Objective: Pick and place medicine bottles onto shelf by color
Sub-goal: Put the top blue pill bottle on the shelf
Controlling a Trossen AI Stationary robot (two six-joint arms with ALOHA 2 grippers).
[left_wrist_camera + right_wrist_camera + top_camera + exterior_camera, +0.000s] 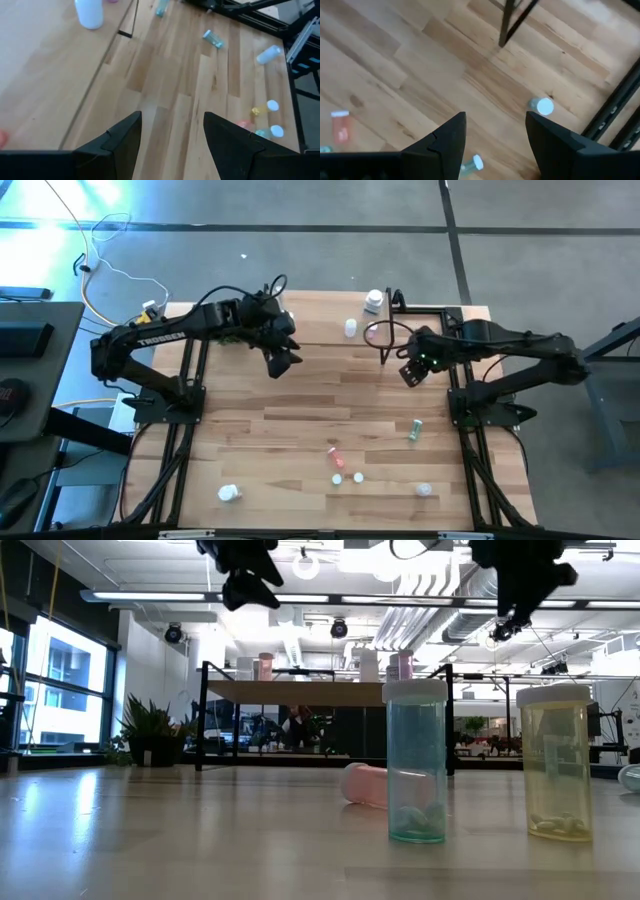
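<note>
Right now my left gripper [283,362] hangs in the upper middle of the high view, above the table [260,442], its fingers [117,145] spread apart with only bare wood showing between them. My right gripper [411,372] hangs right of centre in that view, jaws likewise parted and holding nothing.

Along the top edge of the table in the high view stands the shelf [330,330], with a white jar [374,301] and a small white bottle [351,328] on it toward the right. The other medicine bottles are scattered lower in that frame: a green bottle [414,430] lying at right, a pink bottle [335,454] lying near centre, two small upright ones [347,478] just below it, a white one [229,493] at lower left and a pale one [424,490] at lower right.
</note>
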